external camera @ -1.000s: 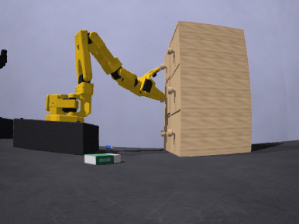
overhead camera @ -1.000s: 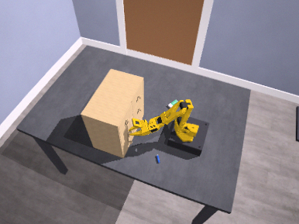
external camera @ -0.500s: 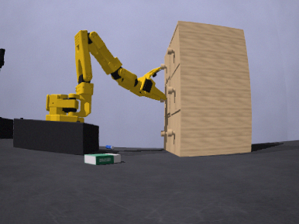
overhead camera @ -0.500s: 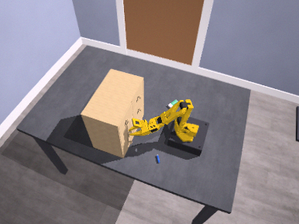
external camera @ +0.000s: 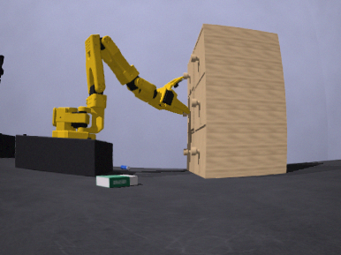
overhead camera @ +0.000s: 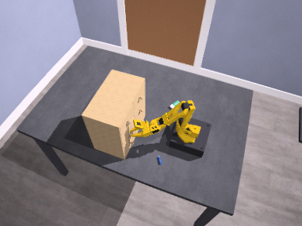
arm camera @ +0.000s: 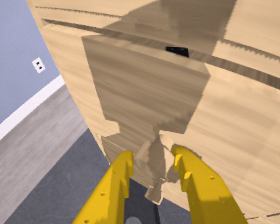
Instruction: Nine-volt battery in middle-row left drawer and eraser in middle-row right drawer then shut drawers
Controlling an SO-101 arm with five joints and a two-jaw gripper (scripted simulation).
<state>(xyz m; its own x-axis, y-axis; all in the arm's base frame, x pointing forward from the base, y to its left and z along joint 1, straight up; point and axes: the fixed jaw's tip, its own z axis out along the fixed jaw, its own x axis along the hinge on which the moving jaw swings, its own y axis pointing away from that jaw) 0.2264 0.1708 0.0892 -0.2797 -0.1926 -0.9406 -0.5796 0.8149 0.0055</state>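
The chest (overhead camera: 109, 95) (external camera: 243, 105) stands on the table. My gripper (overhead camera: 131, 134) (external camera: 188, 112) (arm camera: 154, 152) is at the front of the left drawer of the middle row, open around its handle (arm camera: 144, 155), one finger on each side. That drawer (arm camera: 145, 67) looks shut or nearly shut; a dark gap runs along its top. A small black patch (arm camera: 177, 51) shows at this gap; I cannot tell whether it is the battery, which I see nowhere else. The eraser (overhead camera: 175, 104) (external camera: 117, 181), green with white ends, lies on the table beside the arm's base.
A small blue thing (overhead camera: 159, 160) (external camera: 125, 167) lies on the table towards the edge nearest the top camera. A tiny grey patch of light lies near the chest's foot. The arm's black base (overhead camera: 188, 149) (external camera: 57, 155) stands in front of the chest. Other drawer handles (external camera: 194, 152) stick out.
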